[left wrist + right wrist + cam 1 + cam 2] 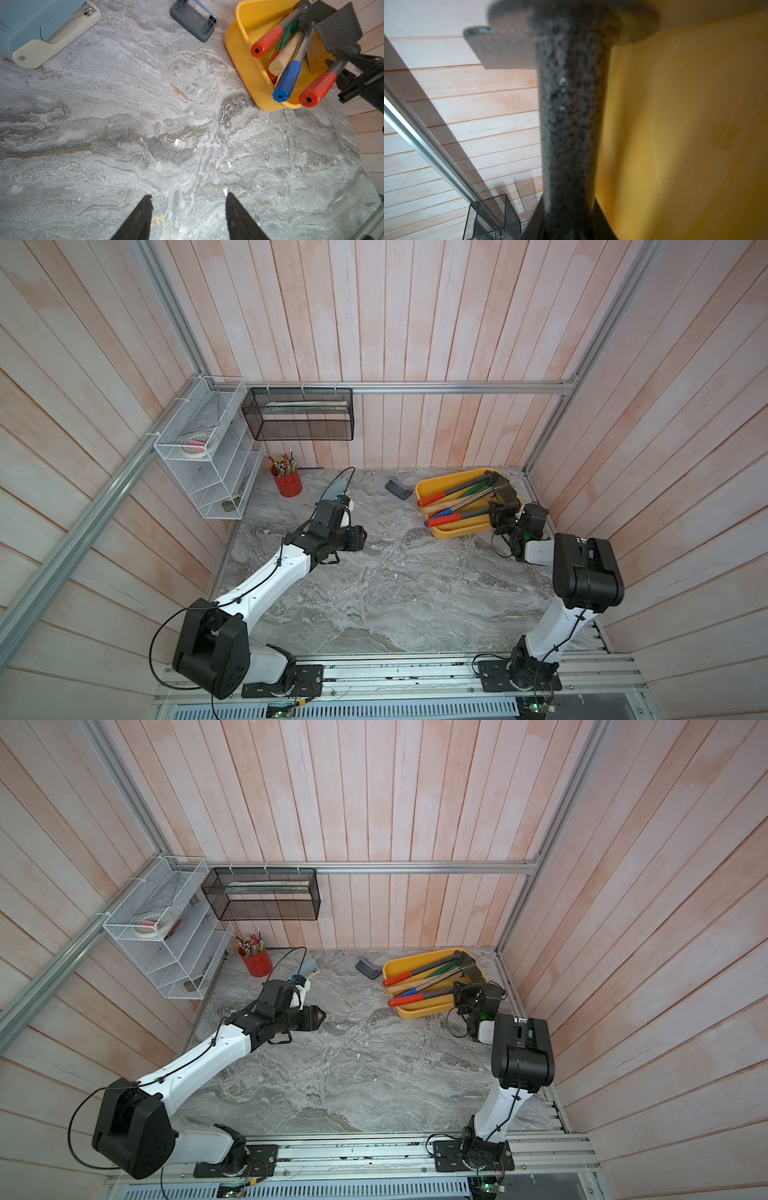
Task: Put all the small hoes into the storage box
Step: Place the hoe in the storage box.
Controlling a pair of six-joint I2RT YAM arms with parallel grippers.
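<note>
Several tools with coloured grips show in the storage box point(459, 535), a shallow rectangular yellow plastic tray with rounded corners that stands at the far right of the grey marbled table point(374, 593). Among them are a red-gripped tool point(267, 41) on the far side, a blue-gripped tool point(287, 83) in the middle and, nearest the robot, the small hoe point(459, 517), which has a speckled dark metal shaft, a red plastic grip and a flat dark blade. The right claw point(496, 511) is clamped on that shaft near the blade end. In the right wrist view the shaft rises between the two fingers, with yellow plastic close behind it. The hoe lies aslant over the tray, and its red grip pokes out over the rim on the side toward the middle of the table. I cannot tell whether it already rests on the tray or on the other tools. The left claw point(188, 197) hangs open and empty above bare table, well apart from the tray. The step in hand looks like the placing itself, almost done. The next move calls, I judge, for lowering the hoe until it bears on something, parting the fingers and lifting clear, with care that the overhanging grip does not lever the tool out over the rim.
</note>
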